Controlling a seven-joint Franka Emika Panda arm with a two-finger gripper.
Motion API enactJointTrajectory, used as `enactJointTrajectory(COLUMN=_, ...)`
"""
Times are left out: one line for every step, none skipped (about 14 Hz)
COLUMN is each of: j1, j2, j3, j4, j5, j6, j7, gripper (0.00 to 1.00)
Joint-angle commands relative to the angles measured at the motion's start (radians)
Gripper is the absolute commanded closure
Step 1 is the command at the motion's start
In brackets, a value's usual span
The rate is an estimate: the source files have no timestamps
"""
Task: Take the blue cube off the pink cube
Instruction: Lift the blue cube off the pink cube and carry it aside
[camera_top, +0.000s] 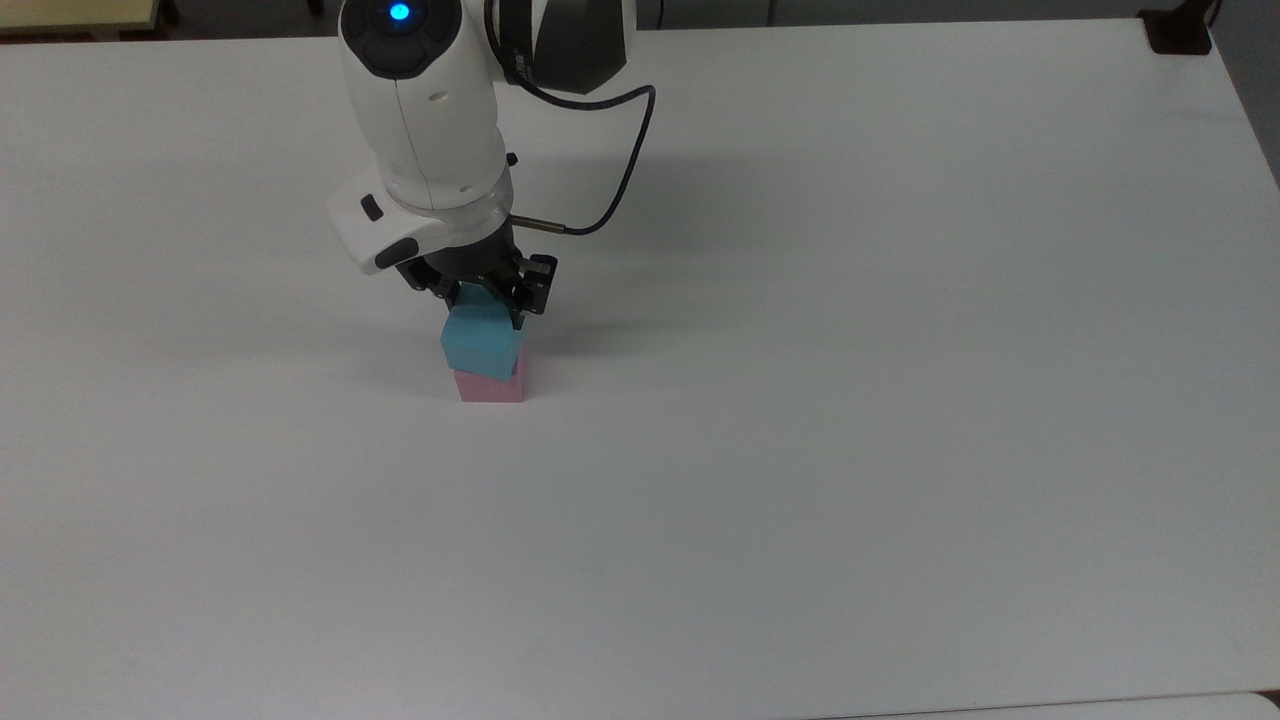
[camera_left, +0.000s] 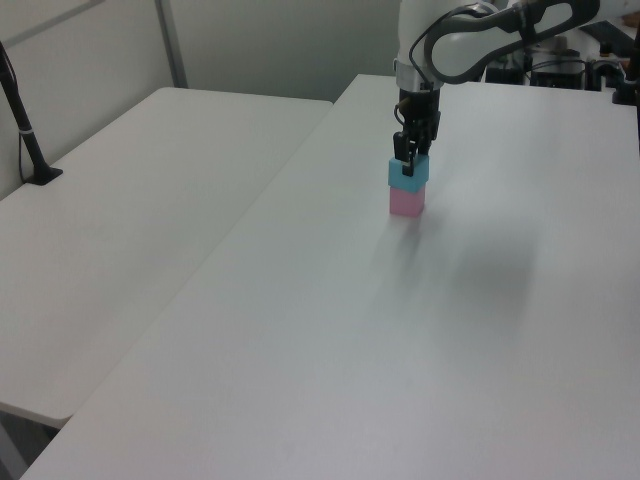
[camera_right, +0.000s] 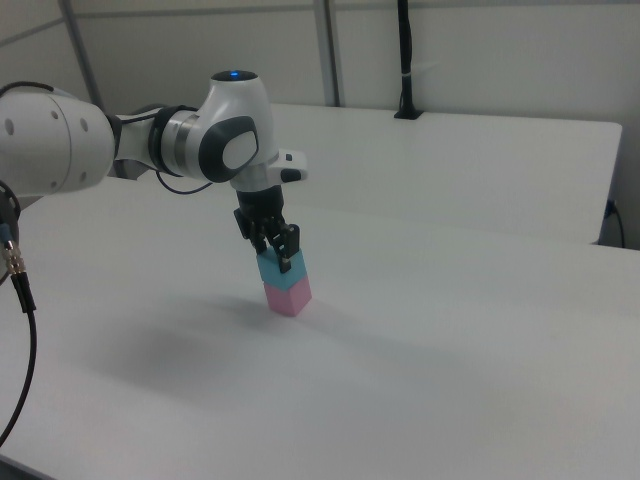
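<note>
The blue cube (camera_top: 481, 342) and pink cube (camera_top: 489, 386) look matt, foam-like. The table (camera_top: 850, 400) is smooth, matt white. The arm's shell (camera_top: 425, 110) is glossy white plastic; the gripper (camera_top: 487, 296) is matt black.

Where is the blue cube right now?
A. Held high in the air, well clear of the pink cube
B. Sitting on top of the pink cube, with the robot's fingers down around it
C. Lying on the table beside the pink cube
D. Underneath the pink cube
B. The blue cube rests on the pink cube, and the gripper is down at it with a finger on either side.
</note>
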Motion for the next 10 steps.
enactJointTrajectory(j1=-0.012, j2=-0.03, j3=0.012, j4=-0.011, j5=-0.004, j6=0.01, j7=0.003, gripper=0.65)
enactJointTrajectory(j1=-0.027, j2=-0.06, j3=0.012, j4=-0.013, j5=-0.006, j6=0.008, j7=-0.004, gripper=0.65)
enactJointTrajectory(j1=-0.045, j2=-0.083, j3=0.012, j4=-0.017, j5=-0.006, j6=-0.001, j7=-0.028, gripper=0.65)
enactJointTrajectory(j1=-0.062, j2=-0.1, j3=0.012, j4=-0.019, j5=-0.006, j6=-0.034, j7=-0.08, gripper=0.65)
enactJointTrajectory(j1=-0.079, j2=-0.114, j3=0.012, j4=-0.019, j5=-0.007, j6=-0.077, j7=-0.144, gripper=0.65)
enactJointTrajectory(j1=-0.116, j2=-0.134, j3=0.008, j4=-0.022, j5=-0.007, j6=-0.12, j7=-0.234, gripper=0.65)
enactJointTrajectory(j1=-0.139, j2=-0.152, j3=0.004, j4=-0.037, j5=-0.007, j6=-0.137, j7=-0.287, gripper=0.65)
enactJointTrajectory(j1=-0.162, j2=-0.166, j3=0.001, j4=-0.058, j5=-0.009, j6=-0.139, j7=-0.338, gripper=0.65)
enactJointTrajectory(j1=-0.205, j2=-0.179, j3=-0.001, j4=-0.075, j5=-0.013, j6=-0.14, j7=-0.396, gripper=0.65)
enactJointTrajectory(j1=-0.234, j2=-0.182, j3=-0.001, j4=-0.1, j5=-0.055, j6=-0.136, j7=-0.451, gripper=0.65)
